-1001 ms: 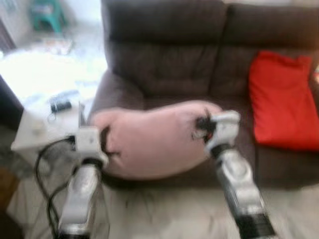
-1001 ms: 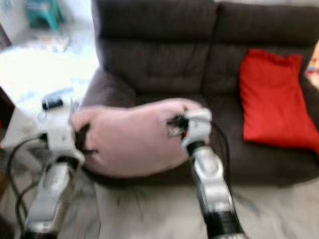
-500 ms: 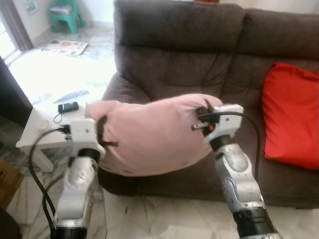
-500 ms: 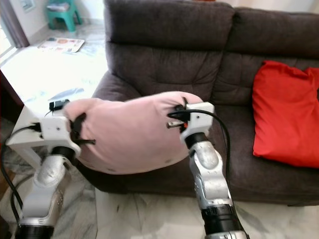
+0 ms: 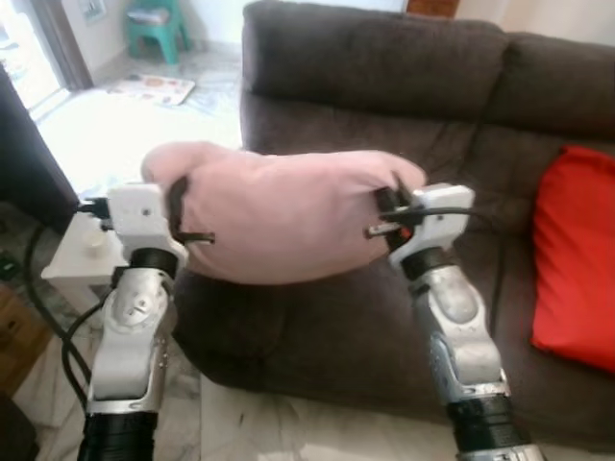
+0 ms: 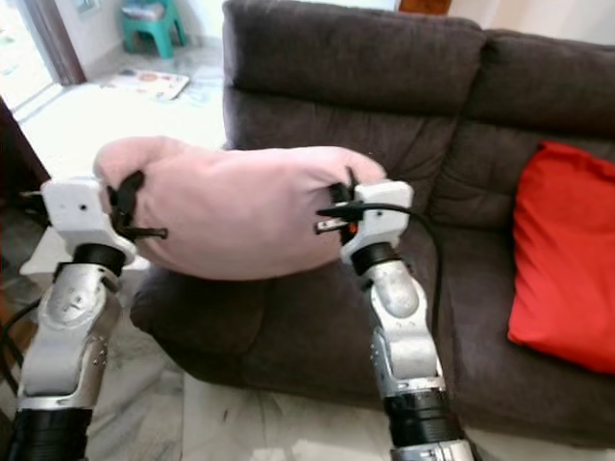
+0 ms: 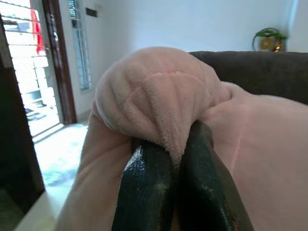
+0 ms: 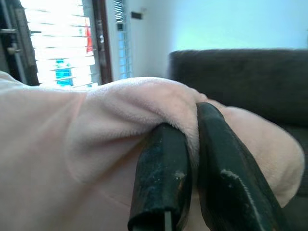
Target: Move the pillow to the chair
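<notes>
A soft pink pillow [image 5: 283,216] hangs in the air in front of the dark brown sofa [image 5: 384,86], held at both ends. My left gripper [image 5: 178,206] is shut on its left end, with a fold of pink fabric pinched between the black fingers [image 7: 144,187]. My right gripper [image 5: 389,204] is shut on its right end, the fabric squeezed between those fingers [image 8: 163,178]. The pillow [image 6: 240,211] is clear of the sofa seat and above the armrest top.
A red cushion [image 5: 577,259] leans on the sofa's right side. A small white side table [image 5: 82,259] stands to the left of the armrest. A teal plastic stool [image 5: 159,24] stands on the bright tiled floor at the far left. Pale tiles lie in front of the sofa.
Both grippers have lifted the pillow off the sofa seat to above armrest height. The camera view has shifted, so the sofa now sits further right in the picture.
</notes>
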Robot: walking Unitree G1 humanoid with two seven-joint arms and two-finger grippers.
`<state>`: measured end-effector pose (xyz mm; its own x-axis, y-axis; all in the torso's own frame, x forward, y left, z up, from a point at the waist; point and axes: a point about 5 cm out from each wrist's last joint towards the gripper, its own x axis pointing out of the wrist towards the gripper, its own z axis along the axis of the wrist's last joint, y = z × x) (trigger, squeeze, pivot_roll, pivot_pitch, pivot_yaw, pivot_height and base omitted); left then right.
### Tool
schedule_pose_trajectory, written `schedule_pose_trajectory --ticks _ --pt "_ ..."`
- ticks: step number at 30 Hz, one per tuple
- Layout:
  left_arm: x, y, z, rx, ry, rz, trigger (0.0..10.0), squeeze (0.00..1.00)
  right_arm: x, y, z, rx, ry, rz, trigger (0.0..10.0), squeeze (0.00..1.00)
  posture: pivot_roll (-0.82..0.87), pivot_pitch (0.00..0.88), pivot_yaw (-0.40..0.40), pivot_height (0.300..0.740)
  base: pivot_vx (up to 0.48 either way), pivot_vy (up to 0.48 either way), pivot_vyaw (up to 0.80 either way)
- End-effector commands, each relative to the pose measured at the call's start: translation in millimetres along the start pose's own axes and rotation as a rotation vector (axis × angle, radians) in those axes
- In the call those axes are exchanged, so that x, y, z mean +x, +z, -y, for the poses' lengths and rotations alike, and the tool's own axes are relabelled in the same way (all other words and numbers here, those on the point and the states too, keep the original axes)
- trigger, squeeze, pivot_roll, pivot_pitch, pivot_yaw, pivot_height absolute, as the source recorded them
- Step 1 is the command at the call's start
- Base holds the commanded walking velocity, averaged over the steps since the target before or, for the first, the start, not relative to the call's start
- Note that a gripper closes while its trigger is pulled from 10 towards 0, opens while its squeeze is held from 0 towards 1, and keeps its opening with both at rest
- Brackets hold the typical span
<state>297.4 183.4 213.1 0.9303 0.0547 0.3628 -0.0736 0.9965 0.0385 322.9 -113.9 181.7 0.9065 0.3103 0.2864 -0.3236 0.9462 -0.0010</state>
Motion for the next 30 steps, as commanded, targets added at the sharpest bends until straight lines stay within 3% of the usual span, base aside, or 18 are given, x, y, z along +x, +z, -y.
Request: schedule_pose_trajectory --ticks 1,28,30 --pt "1.7 11.4 12.4 -0.014 -0.046 0.045 10.0 0.0 0.4 14.2 6.2 -0.003 -0.015 0.065 10.0 0.0 0.07 0.045 -0.042 0.74 0.296 0.0 0.0" --pt "1.5 9.2 16.9 -0.022 -0.077 0.018 10.0 0.0 2.6 8.8 7.7 0.02 -0.034 0.02 10.0 0.0 0.08 0.055 -0.045 0.74 0.295 0.0 0.0" --pt "1.2 8.5 17.5 -0.023 -0.081 0.015 10.0 0.0 3.2 7.4 8.5 0.027 -0.044 0.01 10.0 0.0 0.08 0.055 -0.045 0.74 0.292 0.0 -0.78"
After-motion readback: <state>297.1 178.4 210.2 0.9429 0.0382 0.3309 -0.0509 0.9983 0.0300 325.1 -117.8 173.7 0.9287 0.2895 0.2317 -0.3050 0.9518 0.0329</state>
